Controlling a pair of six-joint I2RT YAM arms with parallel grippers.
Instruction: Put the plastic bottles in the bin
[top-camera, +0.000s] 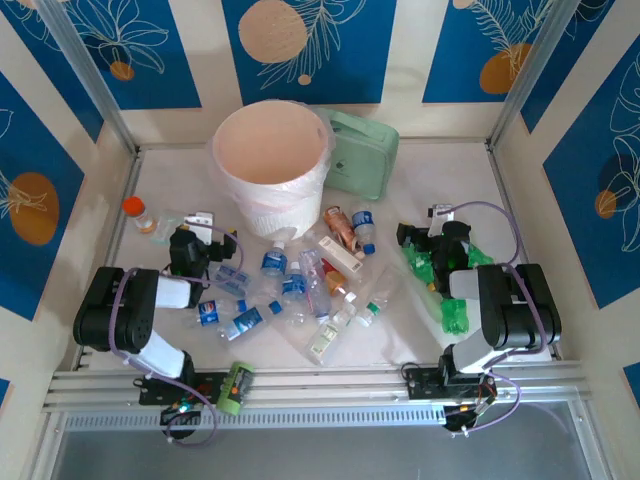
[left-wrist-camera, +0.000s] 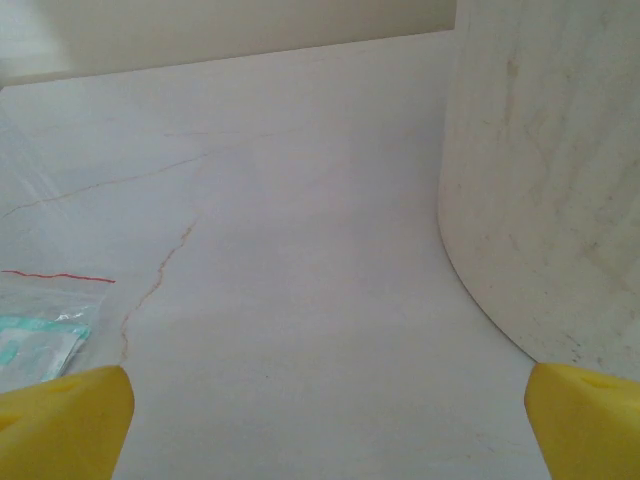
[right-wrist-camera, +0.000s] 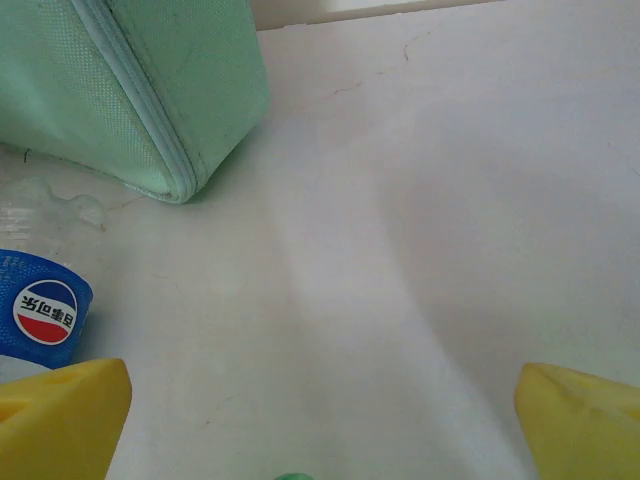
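Plastic bottles (top-camera: 275, 262) lie strewn near the bin (top-camera: 285, 190)
Left gripper (left-wrist-camera: 325, 420) and right gripper (right-wrist-camera: 325, 415) both spread wide, holding nothing.

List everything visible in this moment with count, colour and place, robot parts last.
bin: one, cream-white, bag-lined, far centre
case: one, mint green, right of the bin
plastic bottles: a heap, mostly clear with blue labels, table centre; exact count unclear
green bottles: at least two, green, by the right arm
copper-labelled bottle: one, in front of the bin
orange-capped bottle: one, clear, far left
zip bag: one, clear, left of the left gripper
table: one, white
left gripper: yellow fingertips, open, beside the bin
right gripper: yellow fingertips, open, near the case
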